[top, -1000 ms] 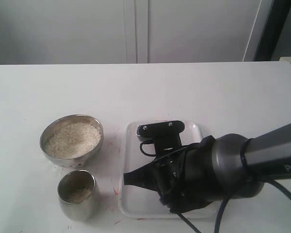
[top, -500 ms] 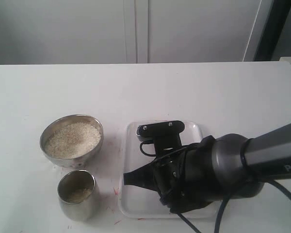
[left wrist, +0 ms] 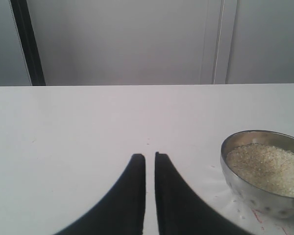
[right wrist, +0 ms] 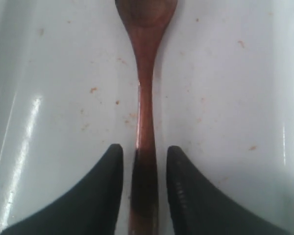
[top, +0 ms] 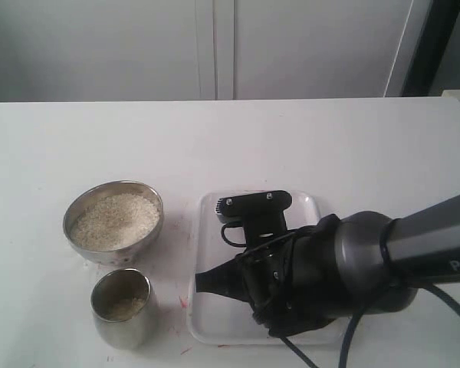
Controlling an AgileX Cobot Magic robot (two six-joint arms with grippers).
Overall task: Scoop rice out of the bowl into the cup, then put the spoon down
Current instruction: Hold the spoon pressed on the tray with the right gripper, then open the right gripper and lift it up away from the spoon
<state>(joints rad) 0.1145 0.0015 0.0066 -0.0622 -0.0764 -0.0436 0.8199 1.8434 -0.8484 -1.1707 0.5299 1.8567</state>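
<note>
The dark wooden spoon (right wrist: 146,73) lies flat on the white tray (right wrist: 225,98). My right gripper (right wrist: 144,149) is open, its fingers standing either side of the handle with a gap on each side. In the exterior view my right arm (top: 353,264) covers the tray (top: 211,326) and hides the spoon. The steel bowl (top: 149,234) with rice (top: 113,220) sits left of the tray. In front of it, the steel cup (top: 123,330) holds some rice (top: 126,307). My left gripper (left wrist: 150,156) is slightly open and empty, above bare table beside the bowl (left wrist: 255,198).
The white tabletop (top: 230,146) stretches behind the bowl and tray to a white cabinet wall (top: 215,46). A few reddish marks dot the table between cup and tray. A black cable (top: 345,337) hangs from my right arm at the front edge.
</note>
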